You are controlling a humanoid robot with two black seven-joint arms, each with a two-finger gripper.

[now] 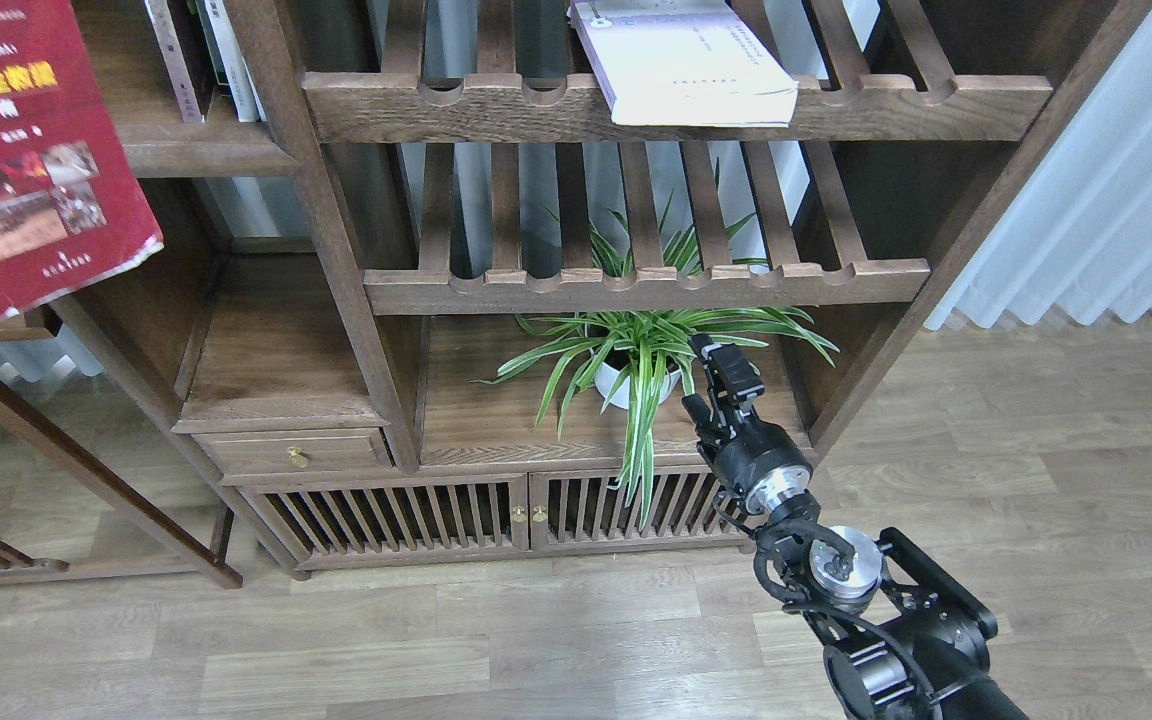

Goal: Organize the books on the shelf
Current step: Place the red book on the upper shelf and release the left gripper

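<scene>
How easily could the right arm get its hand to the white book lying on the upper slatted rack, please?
Probably yes, though not quickly. The right hand is low by the potted plant, and the white book overhangs the rack's front rail, with open space in front.

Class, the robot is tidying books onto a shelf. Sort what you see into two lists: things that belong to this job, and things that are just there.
Belongs to the job:
- red book, top left
- white-lavender book lying on the top slatted rack
- upright books on the flat shelf
- right hand

Just there:
- potted plant
- small drawer
- slatted cabinet doors
- curtain
</scene>
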